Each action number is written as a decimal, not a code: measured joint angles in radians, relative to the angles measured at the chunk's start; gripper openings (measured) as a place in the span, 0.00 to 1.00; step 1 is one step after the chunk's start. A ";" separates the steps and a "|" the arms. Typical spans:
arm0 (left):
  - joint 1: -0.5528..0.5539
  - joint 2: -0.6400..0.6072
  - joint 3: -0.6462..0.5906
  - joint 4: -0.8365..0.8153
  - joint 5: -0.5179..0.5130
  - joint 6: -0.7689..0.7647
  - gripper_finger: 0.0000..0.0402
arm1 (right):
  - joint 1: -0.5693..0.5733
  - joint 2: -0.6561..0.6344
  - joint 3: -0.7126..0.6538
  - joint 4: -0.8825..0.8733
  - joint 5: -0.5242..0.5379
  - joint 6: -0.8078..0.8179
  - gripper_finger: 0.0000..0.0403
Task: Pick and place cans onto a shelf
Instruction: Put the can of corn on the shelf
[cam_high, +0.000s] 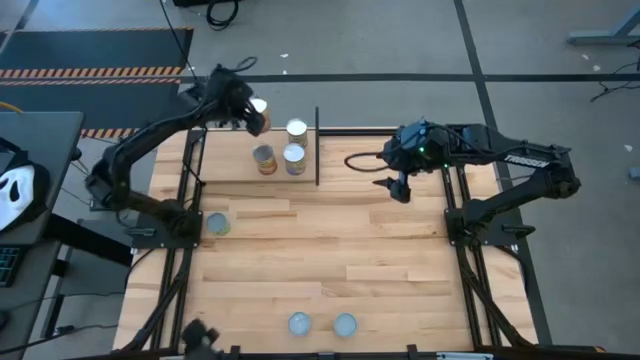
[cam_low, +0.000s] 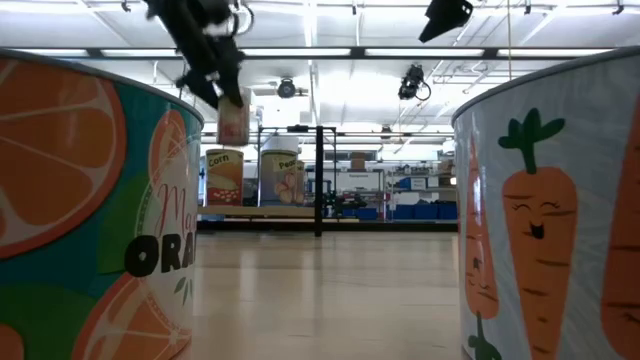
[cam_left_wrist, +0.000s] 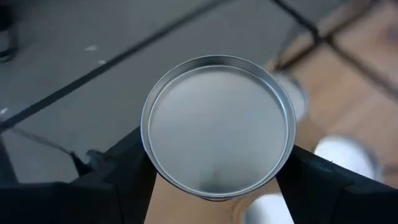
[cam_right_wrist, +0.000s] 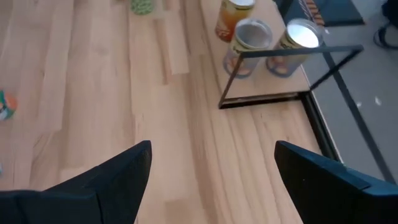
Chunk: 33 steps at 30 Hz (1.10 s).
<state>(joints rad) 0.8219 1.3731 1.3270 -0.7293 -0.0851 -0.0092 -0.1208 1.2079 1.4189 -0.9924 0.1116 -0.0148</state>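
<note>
My left gripper (cam_high: 252, 113) is shut on a can with a silver top and orange-brown side (cam_high: 259, 122), held in the air over the far left part of the shelf (cam_high: 228, 172), a light-wood board in black rods. Three cans stand on the shelf's right part: one at the far right (cam_high: 297, 129), one nearer (cam_high: 294, 156) and an orange-brown one (cam_high: 265, 160). In the low view my left gripper (cam_low: 212, 78) holds the can (cam_low: 233, 118) above them. My right gripper (cam_high: 400, 187) is open and empty, right of the shelf's upright post (cam_high: 318, 150). My left gripper pinches the can's side wall between its two fingers (cam_left_wrist: 127, 171), just below the silver top rim (cam_left_wrist: 217, 124). The fingers come from above, slanting down, and run along the can's sides. The can is lifted clear of the shelf, slightly tilted.
One can (cam_high: 218, 224) stands on the table near the left arm's base. Two silver-topped cans (cam_high: 299, 323) (cam_high: 345, 323) stand at the near edge; in the low view they fill both sides, orange (cam_low: 90, 220) and carrot (cam_low: 550, 220). The table's middle (cam_high: 330, 240) is bare wood.
</note>
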 joint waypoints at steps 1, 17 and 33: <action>0.014 0.024 0.000 -0.001 0.039 0.062 0.71 | -0.009 0.000 0.000 0.000 0.000 0.027 0.86; 0.113 0.278 -0.001 0.089 0.148 0.124 0.72 | -0.118 0.001 0.000 0.099 -0.002 0.119 0.86; 0.019 0.290 -0.073 0.122 0.033 -0.111 0.72 | -0.199 0.001 0.000 0.101 0.000 0.106 0.86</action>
<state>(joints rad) 0.8411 1.6628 1.2540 -0.6070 -0.0524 -0.1200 -0.3197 1.2087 1.4189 -0.8917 0.1112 0.0908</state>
